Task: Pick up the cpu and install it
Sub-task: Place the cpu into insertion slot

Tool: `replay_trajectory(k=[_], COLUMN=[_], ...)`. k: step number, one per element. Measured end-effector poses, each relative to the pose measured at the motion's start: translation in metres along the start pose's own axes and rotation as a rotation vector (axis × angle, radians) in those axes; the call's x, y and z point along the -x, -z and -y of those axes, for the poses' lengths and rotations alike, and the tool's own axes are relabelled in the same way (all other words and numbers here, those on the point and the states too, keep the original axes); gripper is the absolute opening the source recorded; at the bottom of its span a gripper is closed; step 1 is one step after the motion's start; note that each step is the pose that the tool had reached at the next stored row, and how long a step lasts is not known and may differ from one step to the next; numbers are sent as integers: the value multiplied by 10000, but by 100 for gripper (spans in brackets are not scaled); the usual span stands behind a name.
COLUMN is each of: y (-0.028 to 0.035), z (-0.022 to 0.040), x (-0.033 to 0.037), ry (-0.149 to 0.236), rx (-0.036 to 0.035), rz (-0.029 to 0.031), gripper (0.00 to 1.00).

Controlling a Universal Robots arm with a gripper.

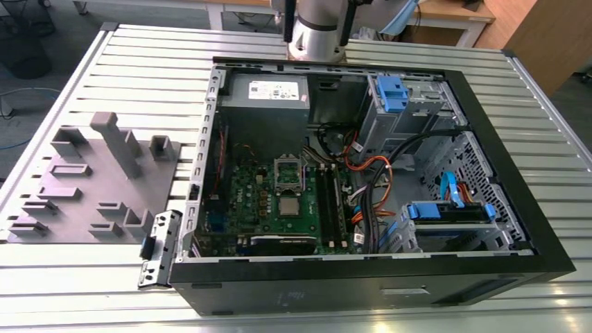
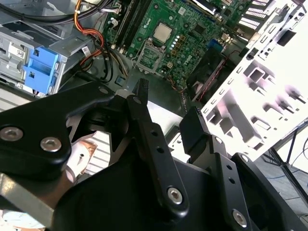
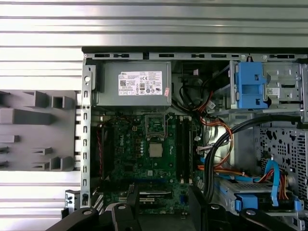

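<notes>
Black end effector (image 2: 168,101) released, empty, well apart from small silvery square cpu (image 3: 155,150) lying on green motherboard (image 3: 126,156) beside metal-framed socket (image 3: 155,125).

I see the cpu (image 3: 155,150) topped in dull silvery metal, the table (image 1: 138,55) ribbed bright metal, the gripper (image 2: 168,102) matt black.

The black two-fingered metal gripper (image 2: 168,105) hung with its jaws about half open, while the pale grey cylindrical arm (image 1: 312,31) stood upright.
</notes>
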State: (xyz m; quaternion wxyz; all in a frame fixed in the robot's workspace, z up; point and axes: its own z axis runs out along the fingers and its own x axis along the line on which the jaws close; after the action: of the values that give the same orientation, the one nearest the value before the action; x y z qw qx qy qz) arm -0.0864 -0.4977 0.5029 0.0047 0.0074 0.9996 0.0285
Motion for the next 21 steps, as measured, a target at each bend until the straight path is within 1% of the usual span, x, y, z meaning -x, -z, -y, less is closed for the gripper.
replay_trajectory(k=[21], y=[-380], z=[22], x=[-3], ry=[0], rx=[-1], rz=[0], gripper=[53])
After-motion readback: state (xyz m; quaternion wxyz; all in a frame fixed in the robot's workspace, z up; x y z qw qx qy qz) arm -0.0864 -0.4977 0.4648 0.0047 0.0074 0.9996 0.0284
